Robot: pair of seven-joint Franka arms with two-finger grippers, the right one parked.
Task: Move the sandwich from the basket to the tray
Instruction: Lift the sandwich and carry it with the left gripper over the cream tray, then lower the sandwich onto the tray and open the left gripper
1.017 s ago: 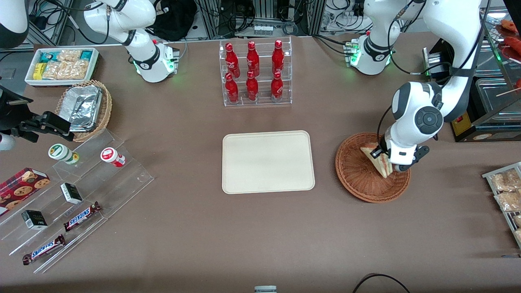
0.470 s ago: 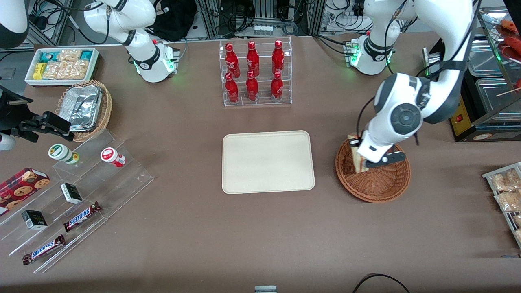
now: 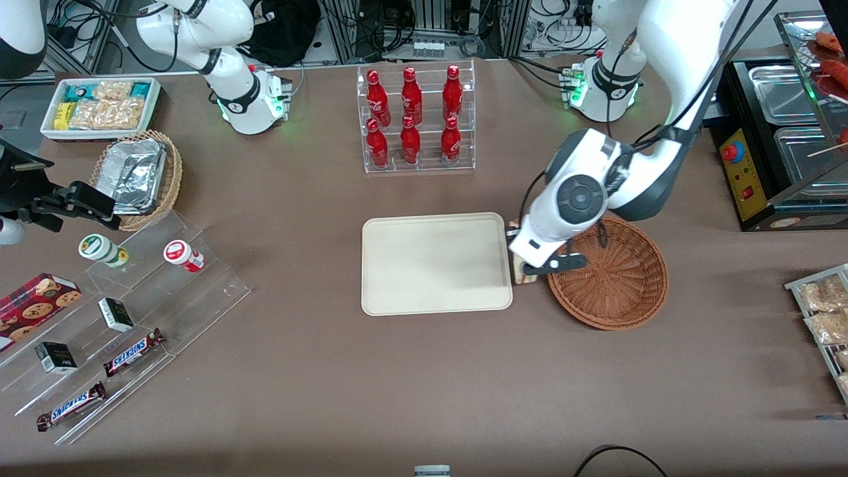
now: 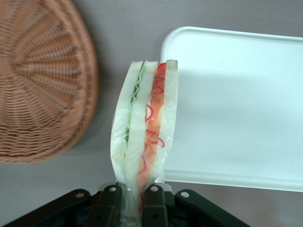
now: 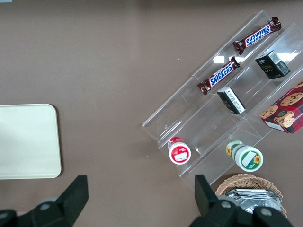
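My left gripper (image 3: 530,265) hangs above the gap between the basket (image 3: 616,278) and the tray (image 3: 436,263), shut on the sandwich (image 3: 520,275). In the left wrist view the black fingers (image 4: 110,198) pinch the sandwich (image 4: 144,123) by its clear wrapper. The wedge shows white bread with green and red-orange filling along its edge. It hangs over the table beside the rim of the tray (image 4: 236,104), with the reddish-brown wicker basket (image 4: 38,85) next to it. The basket holds nothing. The cream tray (image 5: 26,142) is bare.
A clear rack of red bottles (image 3: 415,119) stands farther from the camera than the tray. Toward the parked arm's end are a stepped acrylic shelf with snacks (image 3: 126,311), a tan basket of foil packs (image 3: 136,175) and a white bin (image 3: 99,106). A black warmer (image 3: 762,172) sits at the working arm's end.
The gripper lifted the sandwich out of the basket and carried it sideways to the tray's right-hand rim. The basket now lies empty.
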